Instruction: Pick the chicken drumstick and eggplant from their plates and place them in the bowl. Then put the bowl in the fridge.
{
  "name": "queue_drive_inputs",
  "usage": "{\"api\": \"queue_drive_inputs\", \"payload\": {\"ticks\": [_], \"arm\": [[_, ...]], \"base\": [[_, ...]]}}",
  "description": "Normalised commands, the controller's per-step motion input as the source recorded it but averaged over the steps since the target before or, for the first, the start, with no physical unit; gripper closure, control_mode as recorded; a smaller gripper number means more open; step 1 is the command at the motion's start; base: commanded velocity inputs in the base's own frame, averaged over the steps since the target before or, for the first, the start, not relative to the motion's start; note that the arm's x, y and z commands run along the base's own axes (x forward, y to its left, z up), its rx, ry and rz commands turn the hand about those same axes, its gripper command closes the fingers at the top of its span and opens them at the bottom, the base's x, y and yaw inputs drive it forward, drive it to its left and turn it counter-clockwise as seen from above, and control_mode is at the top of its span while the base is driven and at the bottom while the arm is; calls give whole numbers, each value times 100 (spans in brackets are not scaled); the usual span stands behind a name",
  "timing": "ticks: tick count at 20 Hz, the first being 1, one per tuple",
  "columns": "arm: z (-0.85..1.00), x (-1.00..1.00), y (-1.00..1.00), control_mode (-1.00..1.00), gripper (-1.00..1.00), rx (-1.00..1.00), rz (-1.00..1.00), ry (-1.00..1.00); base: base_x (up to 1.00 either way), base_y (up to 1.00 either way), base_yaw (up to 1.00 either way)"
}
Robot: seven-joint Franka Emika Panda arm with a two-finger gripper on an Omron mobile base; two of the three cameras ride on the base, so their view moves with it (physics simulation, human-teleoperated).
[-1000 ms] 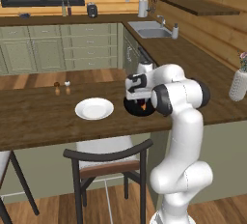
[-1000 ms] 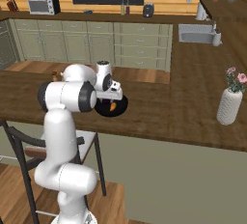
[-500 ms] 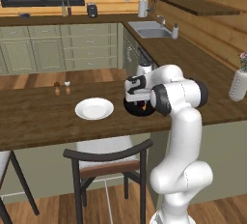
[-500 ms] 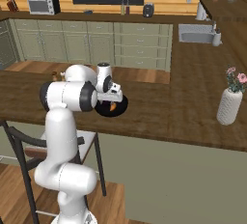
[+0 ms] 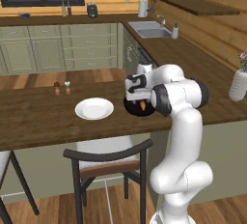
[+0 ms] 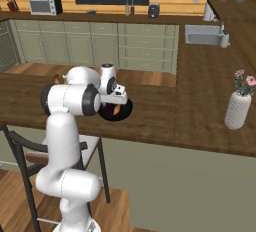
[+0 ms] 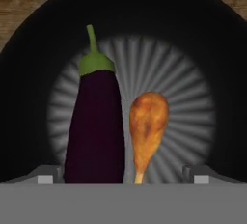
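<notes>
With your hand [image 7: 123,179] released above the bowl [image 7: 212,39], eggplant [image 7: 94,126] and chicken drumstick [image 7: 147,126] lie loose inside; tilt the bowl in transit and both could roll out.

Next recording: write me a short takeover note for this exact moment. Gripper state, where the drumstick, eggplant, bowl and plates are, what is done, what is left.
Gripper: open, holding nothing, poised right above the bowl.
Bowl: black, on the wooden counter, under the hand.
Eggplant and chicken drumstick: both lying side by side in the bowl, eggplant stem pointing away from the fingers.
White plate: bare, on the counter beside the bowl.
Done: both foods are in the bowl.
Left: grasp the bowl and put it in the fridge.
</notes>
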Motion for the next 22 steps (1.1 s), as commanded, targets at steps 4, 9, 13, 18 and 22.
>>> {"api": "queue_drive_inputs", "payload": {"ticks": [4, 9, 13, 18, 22], "arm": [[70, -36, -65, -100, -100, 17, -22, 2], [21, -70, -59, -100, -100, 20, -16, 0], [-21, -50, -42, -100, -100, 13, -14, 0], [-26, 25, -1, -100, -100, 0, -7, 0], [-25, 42, 0, -100, -100, 0, 0, -2]], "base": [[0, 0, 0], [0, 0, 0], [0, 0, 0], [0, 0, 0], [0, 0, 0]]}}
